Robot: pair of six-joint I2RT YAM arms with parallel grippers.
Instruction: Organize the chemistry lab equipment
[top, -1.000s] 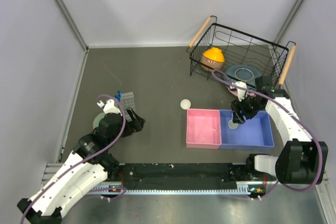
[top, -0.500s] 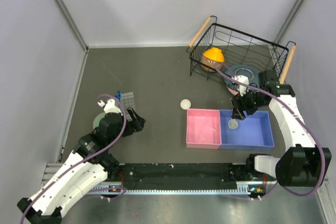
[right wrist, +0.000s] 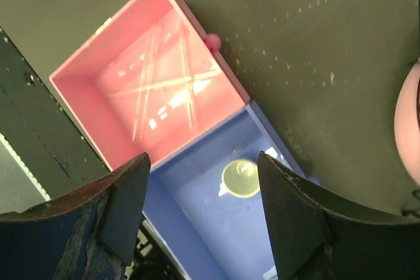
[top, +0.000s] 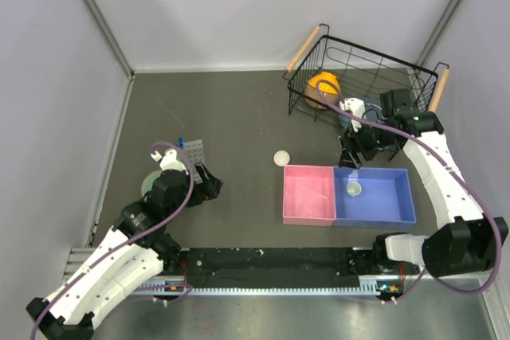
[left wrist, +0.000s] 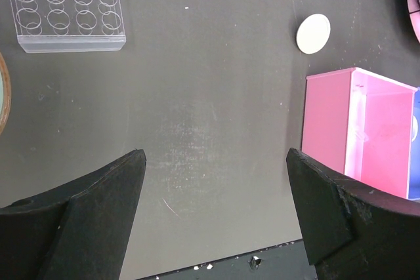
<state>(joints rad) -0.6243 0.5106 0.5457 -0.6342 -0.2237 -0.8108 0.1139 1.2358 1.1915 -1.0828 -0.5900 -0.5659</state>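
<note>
One round white dish (top: 354,189) lies in the blue bin (top: 398,197); it also shows in the right wrist view (right wrist: 241,178). The other white dish (top: 281,158) lies on the table, also in the left wrist view (left wrist: 313,33). Thin clear pipettes (right wrist: 164,86) lie in the pink bin (top: 307,209). The clear tube rack (top: 191,152) stands at the left, with blue-capped tubes (top: 180,142) at its far corner. My right gripper (top: 351,154) is open and empty above the blue bin's far left corner. My left gripper (top: 209,187) is open and empty, just near of the rack (left wrist: 65,8).
A black wire basket (top: 414,77) at the back right holds an orange bowl (top: 323,89) and a teal plate (top: 374,111). A pink plate's edge (right wrist: 407,122) lies by the basket. A pale green bowl (top: 149,183) sits beside my left arm.
My right gripper has drawn back and up from the blue bin toward the basket, and the white dish stays in the bin. The left arm has barely moved.
</note>
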